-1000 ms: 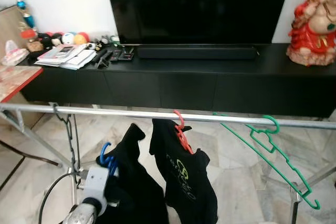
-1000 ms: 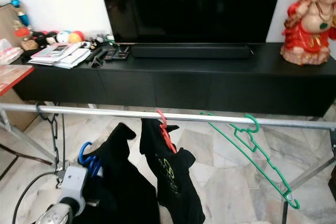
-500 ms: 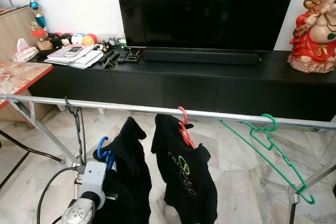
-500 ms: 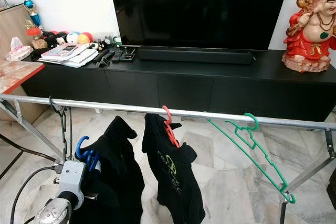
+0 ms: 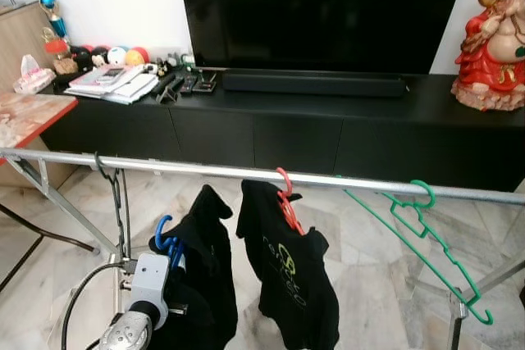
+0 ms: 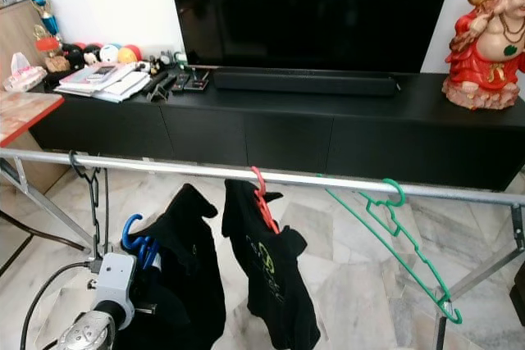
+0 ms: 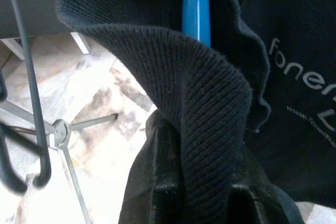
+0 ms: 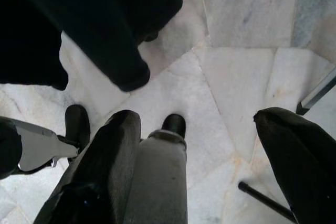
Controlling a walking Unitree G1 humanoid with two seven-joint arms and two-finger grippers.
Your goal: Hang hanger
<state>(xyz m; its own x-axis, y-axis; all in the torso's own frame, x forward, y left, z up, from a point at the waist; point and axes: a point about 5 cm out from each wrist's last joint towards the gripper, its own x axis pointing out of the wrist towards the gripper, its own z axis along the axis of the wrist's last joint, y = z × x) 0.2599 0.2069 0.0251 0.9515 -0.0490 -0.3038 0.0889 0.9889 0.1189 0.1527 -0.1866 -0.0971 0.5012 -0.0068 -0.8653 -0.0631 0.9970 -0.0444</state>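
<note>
Your left gripper (image 7: 197,192) stayed clamped on the blue hanger (image 5: 166,241) and its black shirt (image 5: 201,272), below the rail's (image 5: 205,170) left end, hook up; right gripper's (image 8: 210,150) fingers apart.

Head stereo pair looking forward-down, sharing the rail (image 5: 205,171), left wrist pressed against black cloth (image 7: 210,108), right wrist facing floor (image 8: 236,40)

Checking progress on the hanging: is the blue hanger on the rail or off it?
Off. The blue hanger, carrying a black shirt, sits below the rail, held by the left pincer.
</note>
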